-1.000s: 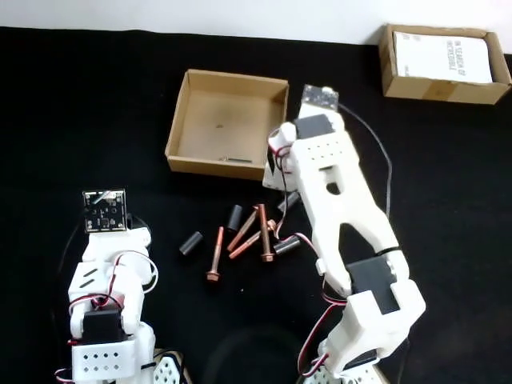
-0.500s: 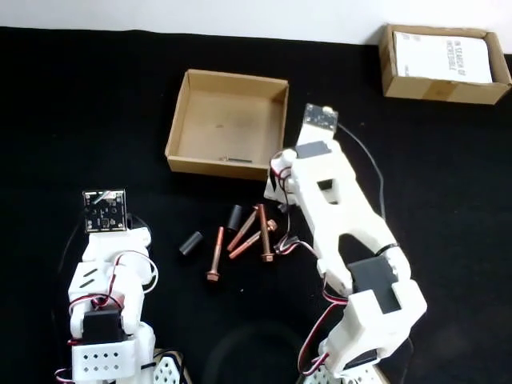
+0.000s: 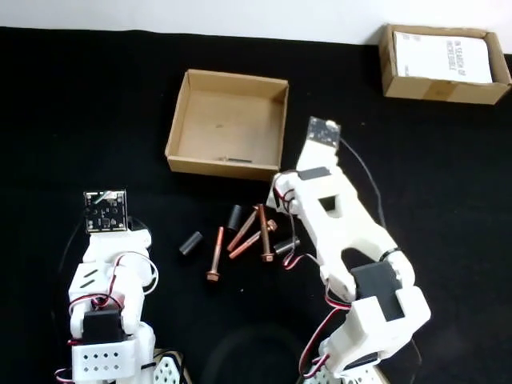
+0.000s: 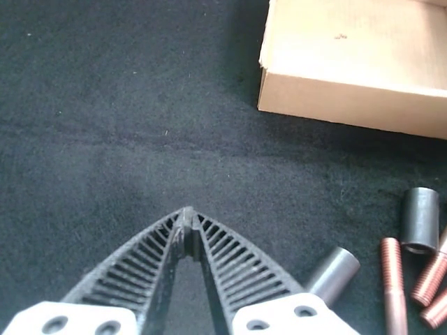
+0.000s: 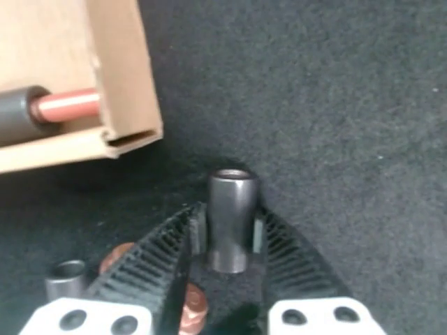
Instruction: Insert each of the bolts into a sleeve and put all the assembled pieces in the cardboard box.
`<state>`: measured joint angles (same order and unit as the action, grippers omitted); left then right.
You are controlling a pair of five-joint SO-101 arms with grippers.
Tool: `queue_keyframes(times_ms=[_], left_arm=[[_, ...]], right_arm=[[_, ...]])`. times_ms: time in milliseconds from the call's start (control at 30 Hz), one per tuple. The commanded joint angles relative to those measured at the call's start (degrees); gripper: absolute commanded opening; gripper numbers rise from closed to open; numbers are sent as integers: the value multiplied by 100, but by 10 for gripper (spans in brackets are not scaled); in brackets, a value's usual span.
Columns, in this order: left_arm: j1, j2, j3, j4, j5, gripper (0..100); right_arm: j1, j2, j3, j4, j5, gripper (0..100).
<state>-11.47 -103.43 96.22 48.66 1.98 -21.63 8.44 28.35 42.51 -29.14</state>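
In the right wrist view my right gripper (image 5: pixel 228 211) is closing on a dark sleeve (image 5: pixel 230 230) that stands on the mat just off the cardboard box's (image 5: pixel 119 77) corner. One assembled bolt and sleeve (image 5: pixel 42 108) lies inside the box, against its near wall. Several copper bolts (image 3: pixel 244 236) and loose dark sleeves (image 3: pixel 190 243) lie on the black mat in front of the cardboard box (image 3: pixel 178 120). My left gripper (image 4: pixel 187 215) is shut and holds nothing, low over the mat, with a sleeve (image 4: pixel 334 273) and a bolt (image 4: pixel 394 279) off to one side.
A second cardboard box (image 3: pixel 392 68) with a printed sheet stands at the back right. The right arm (image 3: pixel 344 232) reaches over the right end of the bolt pile. The left arm (image 3: pixel 104 280) sits folded at the front left. A white strip runs beyond the mat's far edge.
The right arm has lowered its gripper to the mat near the box's front right corner, by the bolt pile. The left arm has kept still.
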Motion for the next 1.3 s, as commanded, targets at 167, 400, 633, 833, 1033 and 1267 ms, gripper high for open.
queue_keyframes(times_ms=[167,400,633,833,1033,1267], left_arm=[[-4,-31,101,26,-26,9],[13,4,101,0,-9,9],[435,13,101,185,-18,10],[567,4,101,721,-26,10],[593,13,66,844,-1389,9],[593,13,-875,1802,-4273,9]], right_arm=[[330,-690,-426,374,9,6],[954,-2545,-1903,1675,826,6],[1604,-4268,-2035,3064,1037,6],[3134,-5684,-945,3160,1046,6],[4426,-7222,875,3073,1064,6],[5736,-9156,3705,1560,1064,6]])
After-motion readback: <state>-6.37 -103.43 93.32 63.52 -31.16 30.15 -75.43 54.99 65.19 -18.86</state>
